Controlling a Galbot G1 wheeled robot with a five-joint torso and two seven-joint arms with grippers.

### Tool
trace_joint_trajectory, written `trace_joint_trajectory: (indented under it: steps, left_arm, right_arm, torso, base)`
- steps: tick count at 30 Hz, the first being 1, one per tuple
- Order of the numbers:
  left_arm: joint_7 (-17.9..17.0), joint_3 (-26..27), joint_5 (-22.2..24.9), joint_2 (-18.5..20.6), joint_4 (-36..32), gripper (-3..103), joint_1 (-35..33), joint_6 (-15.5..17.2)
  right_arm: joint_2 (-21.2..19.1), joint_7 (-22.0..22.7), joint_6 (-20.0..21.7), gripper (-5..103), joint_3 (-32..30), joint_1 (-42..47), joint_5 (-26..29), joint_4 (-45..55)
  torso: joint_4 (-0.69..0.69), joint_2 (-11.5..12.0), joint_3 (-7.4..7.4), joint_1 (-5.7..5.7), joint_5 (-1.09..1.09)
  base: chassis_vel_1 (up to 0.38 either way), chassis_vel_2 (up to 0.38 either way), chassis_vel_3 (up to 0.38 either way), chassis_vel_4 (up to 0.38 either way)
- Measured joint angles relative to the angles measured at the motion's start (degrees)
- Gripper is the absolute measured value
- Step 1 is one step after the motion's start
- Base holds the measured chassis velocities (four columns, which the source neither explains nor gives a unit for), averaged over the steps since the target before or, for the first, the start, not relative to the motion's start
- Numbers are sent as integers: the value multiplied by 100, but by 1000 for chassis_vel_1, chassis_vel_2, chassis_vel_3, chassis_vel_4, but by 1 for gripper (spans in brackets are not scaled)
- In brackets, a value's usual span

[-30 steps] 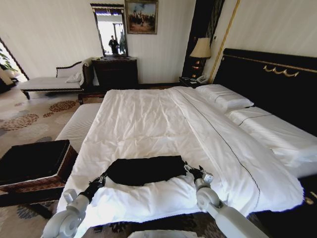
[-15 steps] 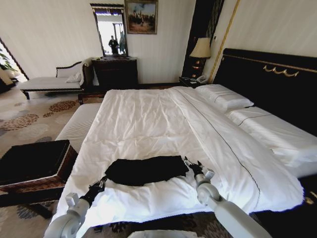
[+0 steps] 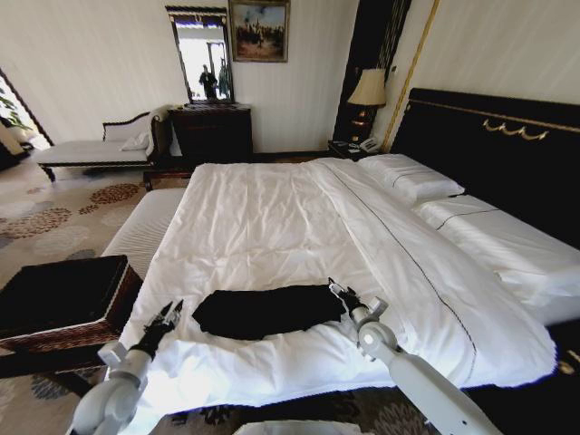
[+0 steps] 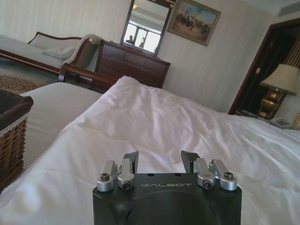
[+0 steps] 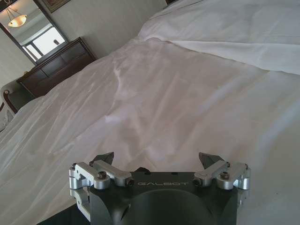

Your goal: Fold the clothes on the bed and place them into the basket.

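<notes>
The clothes, one black T-shirt [image 3: 267, 311], lie folded into a flat band on the near end of the bed [image 3: 272, 213]. My left gripper [image 3: 170, 310] hovers a short way off the shirt's left end, open and empty; in the left wrist view the left gripper [image 4: 159, 159] faces bare duvet. My right gripper [image 3: 333, 288] stands at the shirt's right end, jaws wide apart; in the right wrist view the right gripper [image 5: 159, 161] holds nothing. The dark wicker basket [image 3: 59, 299] stands on a dark wooden bench left of the bed, and the basket's rim [image 4: 11, 105] shows in the left wrist view.
A cream striped bench [image 3: 145, 231] runs along the bed's left side beyond the basket. White pillows [image 3: 412, 177] and the black headboard [image 3: 489, 154] are at the right. A chaise [image 3: 91, 149], a dark dresser [image 3: 213, 131] and a lamp [image 3: 369, 91] line the far wall.
My left gripper has let go of the shirt's left end and drawn away to the left. The right gripper has shifted slightly farther onto the bed. The shirt lies flatter.
</notes>
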State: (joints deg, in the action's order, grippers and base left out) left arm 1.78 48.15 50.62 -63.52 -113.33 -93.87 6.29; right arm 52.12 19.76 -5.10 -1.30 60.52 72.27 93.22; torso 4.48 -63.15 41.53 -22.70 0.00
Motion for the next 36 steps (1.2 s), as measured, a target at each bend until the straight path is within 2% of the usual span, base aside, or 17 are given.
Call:
trace_joint_trajectory:
  steps: [2,3,6,7,8,9,10,13,14,16,17,18,20,23,25,28,36]
  left_arm:
    - [-27,59,56,15,-25,64,26,26]
    - [-30,60,31,19,-43,69,4,32]
    - [-30,31,-35,-10,-65,69,-32,33]
    - [-31,4,-62,-47,-82,85,-42,34]
    - [-32,-9,-67,-65,-95,85,-42,36]
    - [-35,-21,-69,-80,-114,90,-40,40]
    - [-35,-21,-69,-80,-114,90,-40,40]
    - [-49,-28,-47,-89,-176,100,-31,65]
    - [-56,-24,-21,-86,-200,100,-31,82]
    - [-58,-20,-10,-83,-209,100,-31,87]
    - [-62,-14,-4,-82,-216,100,-35,92]
    - [-66,-13,-4,-85,-218,100,-44,96]
    - [-66,-13,-4,-87,-218,100,-47,96]
    - [-68,-13,-32,-107,-206,100,-64,100]
    - [-68,-14,-39,-110,-201,100,-65,100]
    - [-77,-13,-53,-119,-181,100,-74,101]
    - [-89,3,-80,-135,-158,100,-105,102]
  right_arm:
    - [-2,-28,33,100,15,-38,32,-37]
    - [-2,-89,56,95,31,-73,43,-73]
    - [-1,-179,93,85,49,-92,44,-85]
    - [0,-233,117,80,67,-93,35,-85]
    - [-1,-254,128,74,76,-92,25,-85]
    - [-3,-269,138,74,84,-87,10,-85]
    - [-3,-269,138,74,84,-87,10,-85]
    - [-23,-279,180,57,89,-37,-59,-75]
    - [-30,-280,183,52,88,-13,-97,-74]
    - [-32,-283,184,52,88,2,-121,-74]
    - [-31,-295,184,47,86,25,-151,-74]
    - [-31,-309,184,36,82,52,-181,-69]
    - [-32,-315,184,36,80,60,-186,-64]
    - [-30,-351,184,20,76,112,-251,-5]
    - [-31,-356,184,20,76,116,-266,1]
    - [-33,-375,171,4,76,128,-318,8]
    - [-40,-374,123,0,-7,205,-321,117]
  torso:
    - [0,0,0,0,0]
    - [-2,0,0,0,-1]
    - [-3,0,0,0,-1]
    - [-3,0,0,0,-1]
    - [-3,0,0,0,-1]
    - [-2,0,0,0,-1]
    - [-2,0,0,0,-1]
    - [-2,0,0,0,0]
    - [-2,0,0,0,-1]
    - [-2,0,-1,0,-1]
    - [-2,0,0,0,0]
    - [-2,0,0,0,0]
    - [-2,0,0,0,0]
    - [-2,0,0,0,0]
    - [-2,0,0,0,0]
    - [-2,0,0,0,0]
    - [-2,0,0,0,-1]
  base:
    - [0,0,0,0]
    - [0,0,0,0]
    - [0,0,0,0]
    - [0,0,0,0]
    - [0,0,0,0]
    - [0,0,0,0]
    - [0,0,0,0]
    - [0,0,0,0]
    - [0,0,0,0]
    - [0,0,0,0]
    - [0,0,0,0]
    - [0,0,0,0]
    - [0,0,0,0]
    - [0,0,0,0]
    - [0,0,0,0]
    - [0,0,0,0]
    - [0,0,0,0]
